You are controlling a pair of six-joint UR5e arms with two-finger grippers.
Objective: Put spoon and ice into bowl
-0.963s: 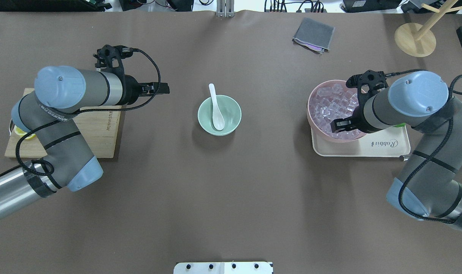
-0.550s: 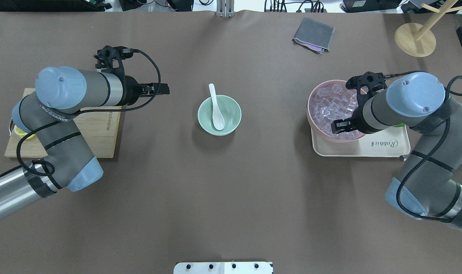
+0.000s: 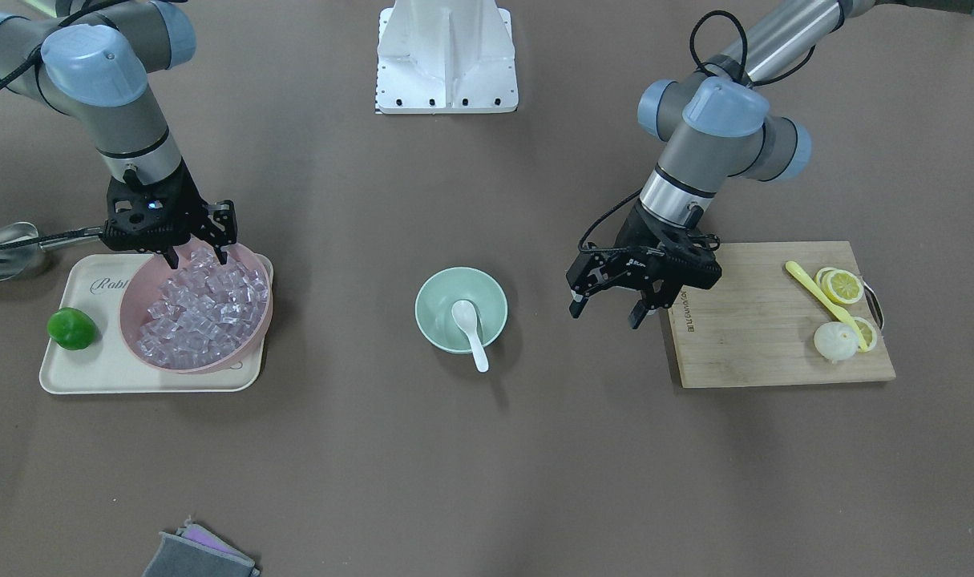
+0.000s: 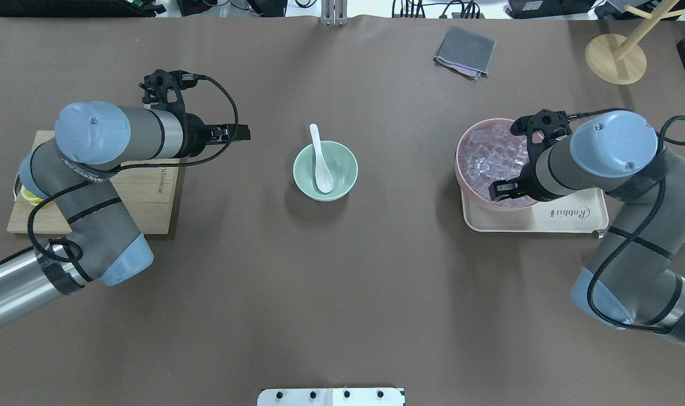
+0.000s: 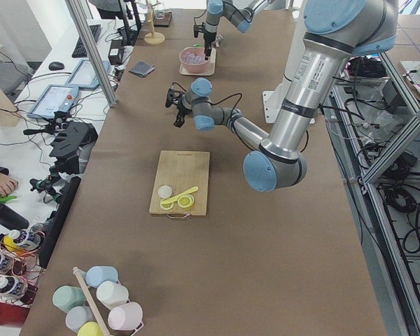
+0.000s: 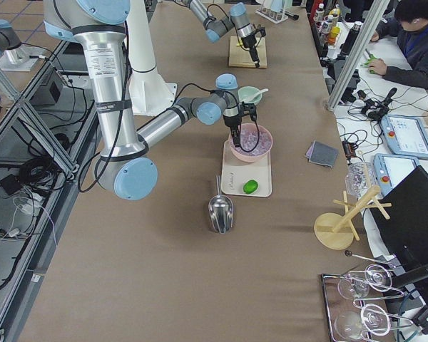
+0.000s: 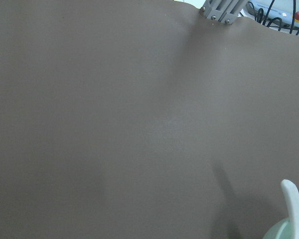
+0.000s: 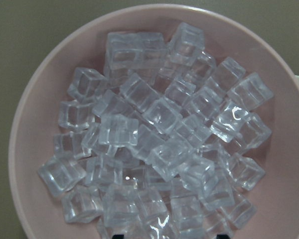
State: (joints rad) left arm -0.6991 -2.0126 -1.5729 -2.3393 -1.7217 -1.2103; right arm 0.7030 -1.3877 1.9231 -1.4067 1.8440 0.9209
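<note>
On your desk (image 3: 487, 465), the left gripper (image 3: 605, 316) hovers just off the cutting board (image 3: 759, 336), fingers wide and empty. The right gripper (image 3: 197, 260) hangs over the pink bowl (image 3: 258, 332), fingers part open. The mint-green bowl (image 3: 434, 308) sits mid-desk with the white spoon (image 3: 466, 316) scoop-down inside, and the ice cubes (image 8: 162, 112) all lie in the pink bowl.

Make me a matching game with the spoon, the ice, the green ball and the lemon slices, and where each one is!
Things:
1. spoon
2. ice
3. green ball
4. lemon slices

Places:
A. in the pink bowl
B. on the wooden board
C. in the mint-green bowl
D. on the tray

Pairs: 1-C, 2-A, 3-D, 4-B.
</note>
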